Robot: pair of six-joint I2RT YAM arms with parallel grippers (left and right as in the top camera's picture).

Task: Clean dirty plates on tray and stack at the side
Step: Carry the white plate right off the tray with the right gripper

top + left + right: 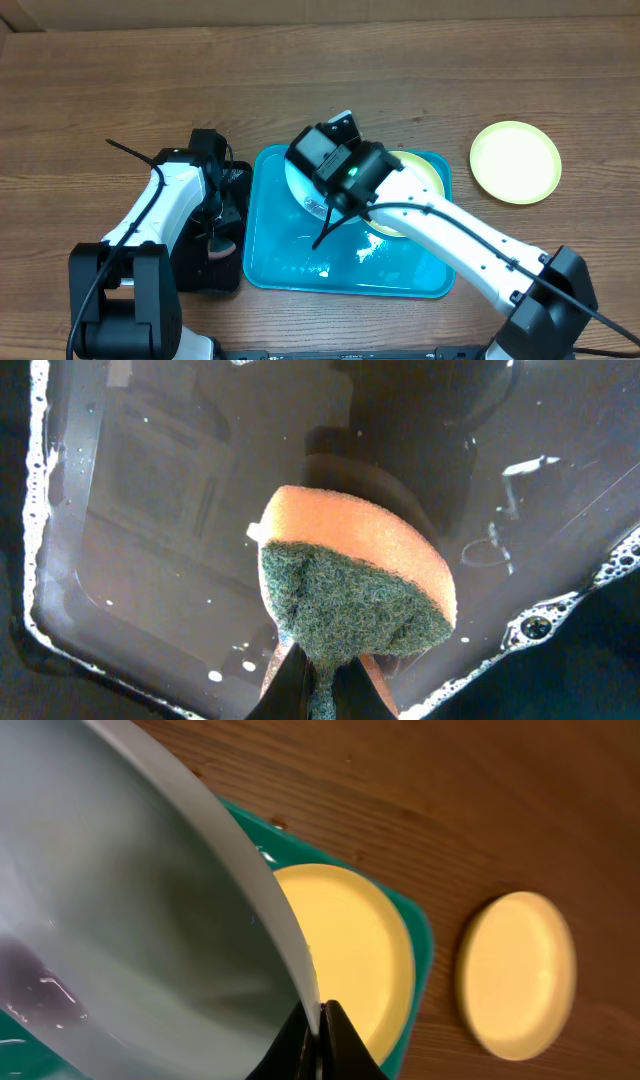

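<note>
Your grippers, both closed on loads.
Your right gripper (322,1030) pinches the rim of the tilted blue plate (130,920) over the cyan tray (290,272); one yellow plate (345,950) lies inside, the other yellow plate (515,162) lies on the table. Your left gripper (322,660) clamps the sponge (350,575) over soapy water.

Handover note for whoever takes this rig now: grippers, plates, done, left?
Left gripper: jaws shut on orange sponge with green scouring face, over soapy water in black plastic tray.
Right gripper: jaws shut on rim of light blue round plastic plate, held tilted above cyan plastic tray.
One yellow-green round plate lies in that tray; a second yellow-green plate sits on the table beside it.
Done: that plate looks set aside.
Left: scrub blue plate, then tray plate; stack both on the second.
</note>
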